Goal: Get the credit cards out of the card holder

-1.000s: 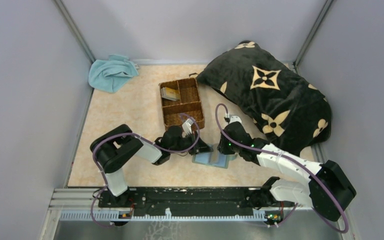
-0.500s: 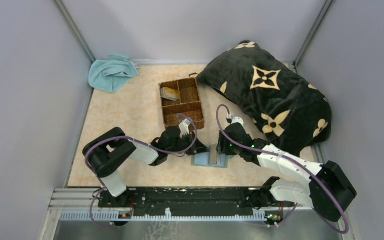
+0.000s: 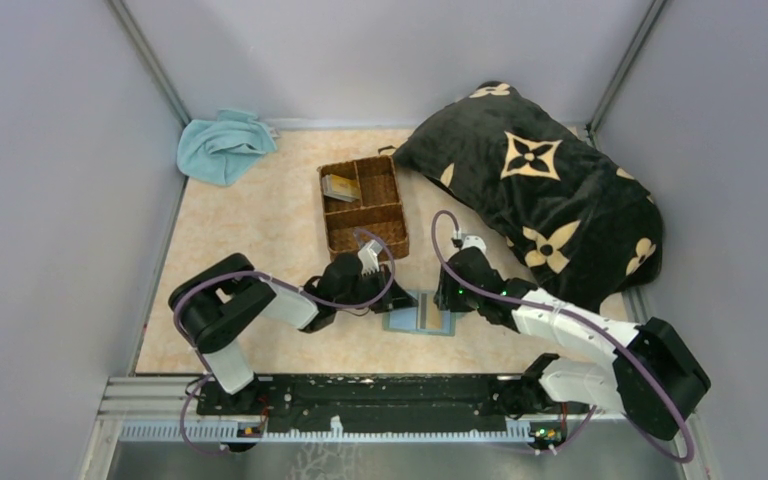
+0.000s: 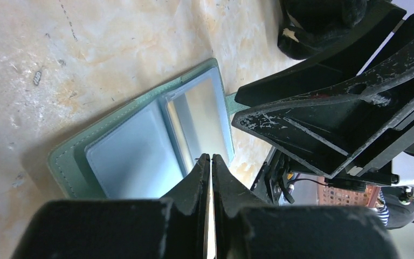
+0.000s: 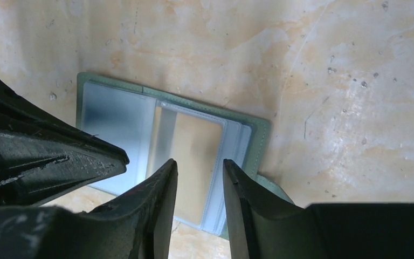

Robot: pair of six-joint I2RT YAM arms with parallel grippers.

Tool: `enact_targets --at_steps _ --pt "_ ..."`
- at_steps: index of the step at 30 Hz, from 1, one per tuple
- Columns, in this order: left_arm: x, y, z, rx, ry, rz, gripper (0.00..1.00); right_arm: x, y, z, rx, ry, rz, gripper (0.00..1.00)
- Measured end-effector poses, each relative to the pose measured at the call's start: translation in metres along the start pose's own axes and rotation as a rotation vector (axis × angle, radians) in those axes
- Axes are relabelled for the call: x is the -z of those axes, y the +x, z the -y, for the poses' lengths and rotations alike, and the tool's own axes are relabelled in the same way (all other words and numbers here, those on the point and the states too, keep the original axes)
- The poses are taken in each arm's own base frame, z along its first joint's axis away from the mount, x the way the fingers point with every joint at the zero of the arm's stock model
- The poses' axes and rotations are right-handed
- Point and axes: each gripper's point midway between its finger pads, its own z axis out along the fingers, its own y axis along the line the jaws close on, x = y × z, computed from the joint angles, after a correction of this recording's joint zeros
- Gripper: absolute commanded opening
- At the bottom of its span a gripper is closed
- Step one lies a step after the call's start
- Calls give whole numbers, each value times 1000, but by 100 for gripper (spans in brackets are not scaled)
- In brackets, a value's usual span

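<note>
The card holder (image 3: 407,321) lies open on the table between both grippers, its grey-green rim (image 5: 260,136) framing pale blue pockets (image 4: 132,156). A tan-gold credit card (image 5: 197,144) sits in its clear right pocket; in the left wrist view that pocket (image 4: 205,116) reflects grey. My left gripper (image 4: 211,157) is shut, its tips down on the pocket area near the fold. My right gripper (image 5: 199,164) hovers open just above the tan card, with nothing between its fingers. A small stack of credit cards (image 3: 340,187) lies in the basket.
The brown wicker three-part basket (image 3: 373,222) stands just behind the grippers. A large black patterned pillow (image 3: 540,190) fills the back right. A light-blue towel (image 3: 222,145) lies in the back left corner. Grey walls close in on both sides.
The right gripper opened and let a pocket leaf of the card holder drop flat. The tan card now shows its back. The left gripper stayed shut on the holder.
</note>
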Motion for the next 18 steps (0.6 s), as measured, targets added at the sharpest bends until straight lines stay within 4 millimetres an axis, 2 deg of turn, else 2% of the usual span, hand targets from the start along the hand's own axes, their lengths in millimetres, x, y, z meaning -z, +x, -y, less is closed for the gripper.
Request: enact_targets --at_steps 3,8,13,17,18 --pt "1 1 -2 0 -5 -1 9 -3 2 -4 -1 -18 -9 42" --pt "8 2 -10 -14 -54 2 0 -8 10 -6 -2 -42 -31 39" --pt "14 0 -9 -35 -67 16 3 -11 13 -7 -9 -54 -38 20" --pt "12 4 -12 -30 -64 1 4 -16 19 -6 -16 -58 -48 19" --pt "11 6 -14 -27 -67 -6 5 -17 18 -7 -19 -66 -44 24"
